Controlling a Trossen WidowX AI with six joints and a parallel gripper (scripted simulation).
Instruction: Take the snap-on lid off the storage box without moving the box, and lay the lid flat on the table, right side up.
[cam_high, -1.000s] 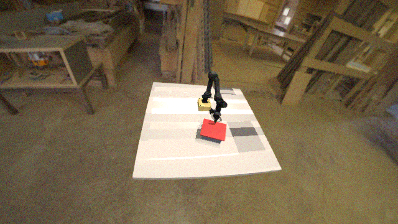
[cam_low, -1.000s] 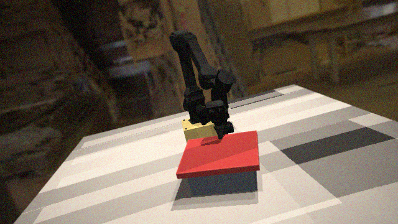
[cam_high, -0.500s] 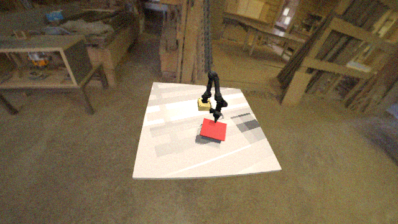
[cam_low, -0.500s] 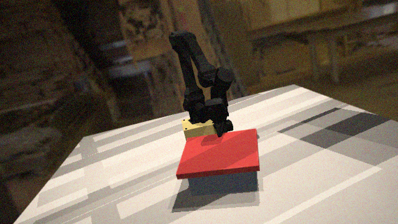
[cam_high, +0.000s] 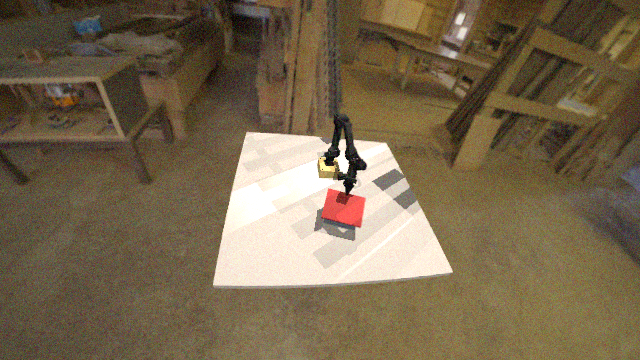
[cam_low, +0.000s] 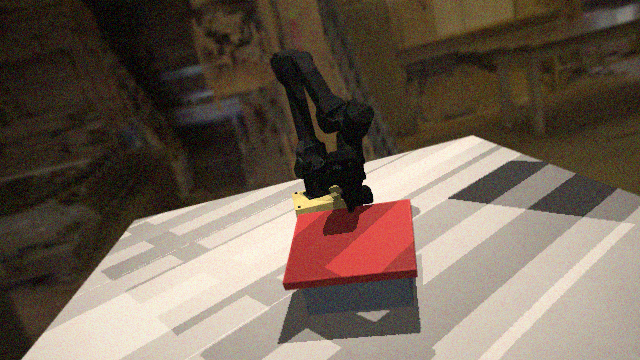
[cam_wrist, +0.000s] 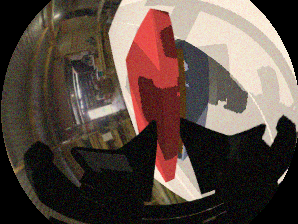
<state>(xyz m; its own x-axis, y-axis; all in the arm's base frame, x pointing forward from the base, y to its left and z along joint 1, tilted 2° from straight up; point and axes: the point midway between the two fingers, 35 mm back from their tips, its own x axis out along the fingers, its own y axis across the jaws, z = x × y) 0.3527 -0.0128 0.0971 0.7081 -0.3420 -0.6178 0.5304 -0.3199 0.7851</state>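
- One white table (cam_high: 260, 260) with grey stripes and blocks fills the middle of the top view; around it, blurred and out of focus, are a wooden workbench (cam_high: 65, 70) at the upper left and timber frames (cam_high: 540, 75) at the upper right.
- On the table stand one black arm (cam_low: 310, 100), one yellow base block (cam_low: 312, 202) under it, one red lid (cam_low: 355, 245) and one storage box (cam_low: 360, 295). Each appears just once.
- The yellow base block sits just behind the lid's far edge in the exterior view, left of the gripper (cam_low: 356, 202); the arm's lower links hide most of it.
- The gripper comes down from above onto the lid's far edge, near the middle of that edge. Its shadow falls as a dark patch on the red surface just in front of it.
- In the wrist view the lid (cam_wrist: 156, 90) runs as a red slab from top centre down between the two dark fingers, and the fingers are clamped on its edge: the gripper is closed and gripping the lid.
- The lid lies over the box and overhangs it on all visible sides. In the exterior view a shadowed gap shows beneath the lid's near edge, with the blue box wall set back below it.
- Whether the lid is fully free of the box cannot be told.
- The box's inside is hidden by the lid, so what it holds cannot be seen.
- Lid and box stand right of centre on the table in the top view (cam_high: 344, 207), just below the arm.
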